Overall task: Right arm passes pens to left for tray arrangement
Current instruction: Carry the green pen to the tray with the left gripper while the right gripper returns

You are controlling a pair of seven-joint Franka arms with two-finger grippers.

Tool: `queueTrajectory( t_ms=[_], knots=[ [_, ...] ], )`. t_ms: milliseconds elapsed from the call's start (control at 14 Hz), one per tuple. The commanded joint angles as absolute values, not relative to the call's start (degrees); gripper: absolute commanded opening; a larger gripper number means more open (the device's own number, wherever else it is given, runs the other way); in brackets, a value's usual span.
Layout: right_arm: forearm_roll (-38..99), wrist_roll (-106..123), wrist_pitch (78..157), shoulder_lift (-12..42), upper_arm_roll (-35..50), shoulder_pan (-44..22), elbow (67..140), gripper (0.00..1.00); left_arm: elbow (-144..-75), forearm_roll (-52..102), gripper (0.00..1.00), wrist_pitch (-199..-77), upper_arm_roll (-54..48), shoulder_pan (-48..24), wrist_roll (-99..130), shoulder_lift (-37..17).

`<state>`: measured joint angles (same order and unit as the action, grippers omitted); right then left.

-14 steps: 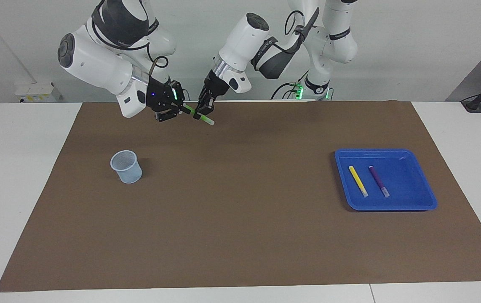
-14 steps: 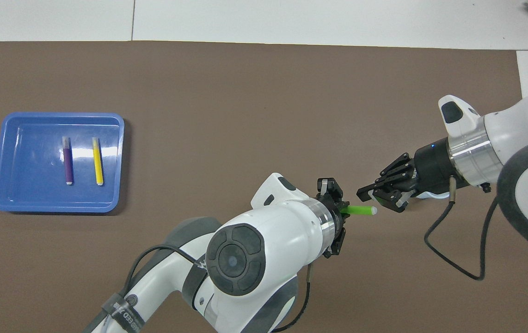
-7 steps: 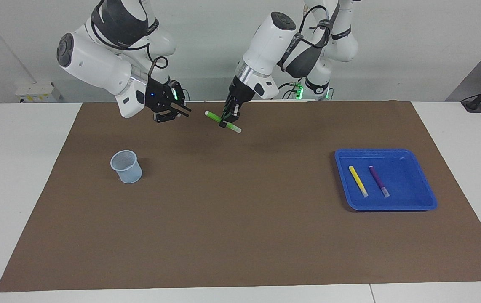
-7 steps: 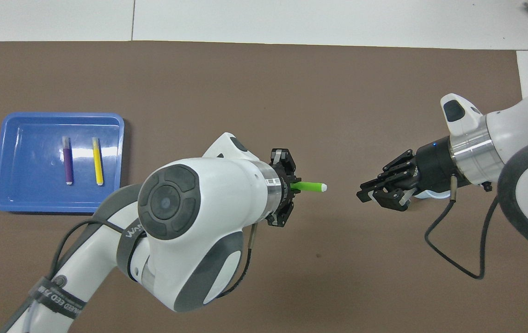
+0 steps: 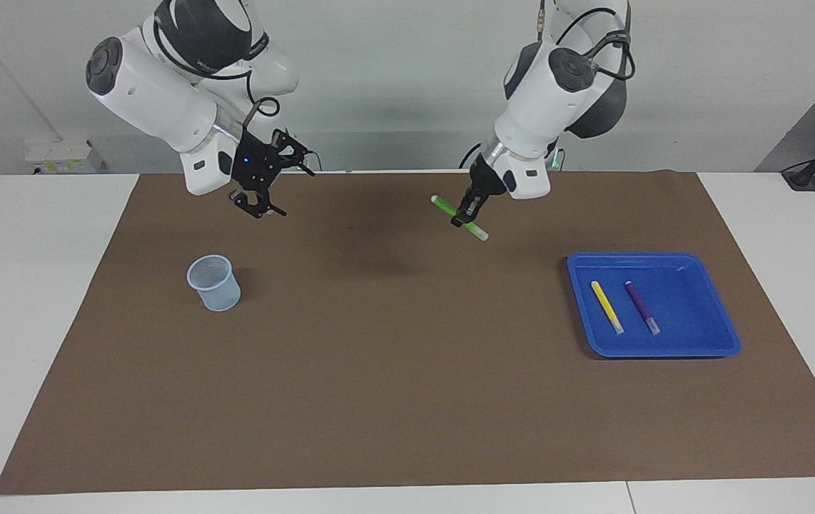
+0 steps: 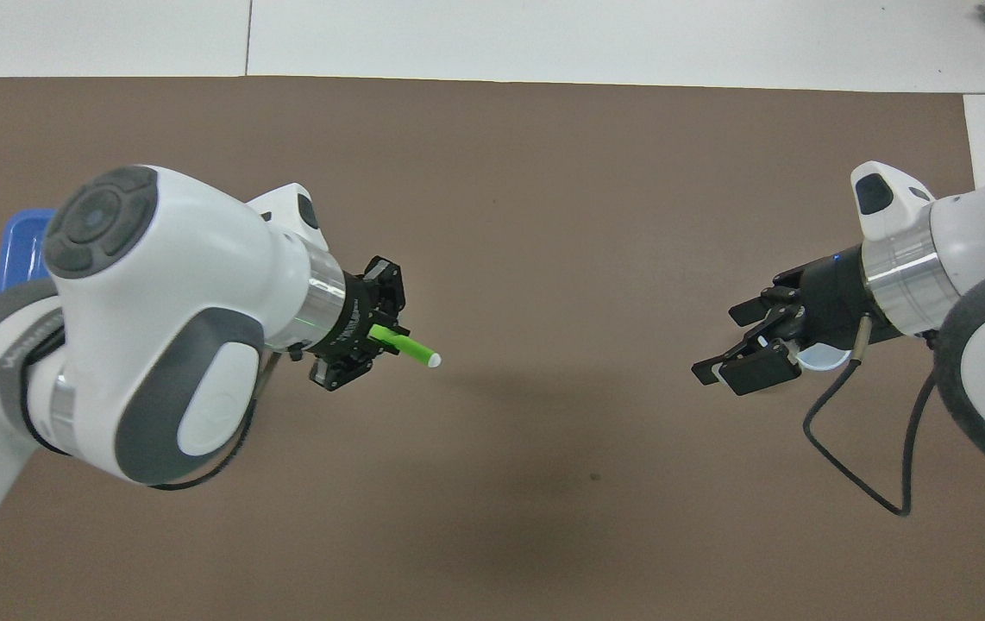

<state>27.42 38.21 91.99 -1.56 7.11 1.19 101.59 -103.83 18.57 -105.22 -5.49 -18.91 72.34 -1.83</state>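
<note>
Green pen [image 5: 459,218] is hanging in the air, pinched near its middle by the closed left claw [image 5: 466,215], over the brown mat [image 5: 379,357] and above bare mat lying toward ten o'clock of the blue tray [image 5: 693,348] in the facing view. It is tilting, pale tip [image 6: 433,361] sticking out past the fingers.

Right claw [image 5: 265,182] is hovering empty with fingers spread wide, over the mat toward one o'clock of the small translucent cup [image 5: 215,283], waiting.

To finish this step well, the left arm should probably be carrying the pen across toward the tray, turning it to match the two pens already lying there, lowering it onto the free floor beside them, and letting go only once it is low, so it is not bouncing or rolling into its neighbours.

Inside the tray a yellow pen [image 5: 606,306] and a purple pen [image 5: 642,307] are lying side by side, roughly parallel, apart from each other, with open floor on the purple pen's three o'clock side. The cup is standing upright on the bench mat and appears empty, though its inside is hard to read. In the overhead view the left arm is covering nearly all of the tray.
</note>
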Motion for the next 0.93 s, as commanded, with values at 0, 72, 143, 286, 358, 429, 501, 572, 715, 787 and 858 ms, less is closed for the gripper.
queueTrajectory(
  t_ms=[0,72,143,286,358,429,501,572,715,787,858],
  knots=[
    [23.8,33.2,91.2,-1.2,7.5,2.0,98.5,1.00,-104.4,14.7,0.00,-98.7,-6.0,-10.3,55.6,0.0],
    [23.3,32.4,91.4,-1.1,7.4,2.4,98.3,1.00,-104.5,13.1,0.00,-98.0,-6.0,-7.8,51.4,0.0],
    [22.5,31.4,91.4,-1.0,7.3,2.5,97.7,1.00,-104.4,11.1,0.00,-97.5,-6.0,-5.2,46.6,0.0],
    [18.5,28.9,91.4,-0.7,7.3,2.7,96.0,1.00,-104.4,7.9,0.00,-97.6,-5.9,0.7,35.0,0.0],
    [17.4,27.8,91.4,-0.7,7.3,2.8,95.8,1.00,-104.5,7.1,0.00,-98.2,-5.9,3.4,29.5,0.0],
    [16.4,27.5,91.3,-0.6,7.0,3.1,95.0,1.00,-104.7,6.1,0.00,-98.7,-5.9,5.4,24.3,0.0],
    [15.0,27.5,91.0,-0.6,7.0,3.8,94.1,1.00,-104.9,4.8,0.00,-99.7,-5.9,7.5,18.4,-0.1],
    [13.8,27.4,90.8,-0.6,7.0,4.1,93.4,1.00,-105.5,4.6,0.00,-101.5,-5.9,9.0,12.9,-0.2],
    [11.1,27.3,90.6,-0.6,6.9,4.4,92.6,1.00,-108.0,3.8,0.00,-106.8,-5.9,11.9,5.3,-0.9],
    [9.2,27.0,90.6,-0.6,6.7,4.5,91.8,1.00,-108.4,1.2,0.00,-107.9,-6.0,13.3,0.6,-1.4],
    [7.7,26.5,90.6,-0.6,6.6,5.3,91.6,1.00,-108.5,-1.4,0.00,-108.8,-6.0,13.6,-4.4,-3.1]
  ],
)
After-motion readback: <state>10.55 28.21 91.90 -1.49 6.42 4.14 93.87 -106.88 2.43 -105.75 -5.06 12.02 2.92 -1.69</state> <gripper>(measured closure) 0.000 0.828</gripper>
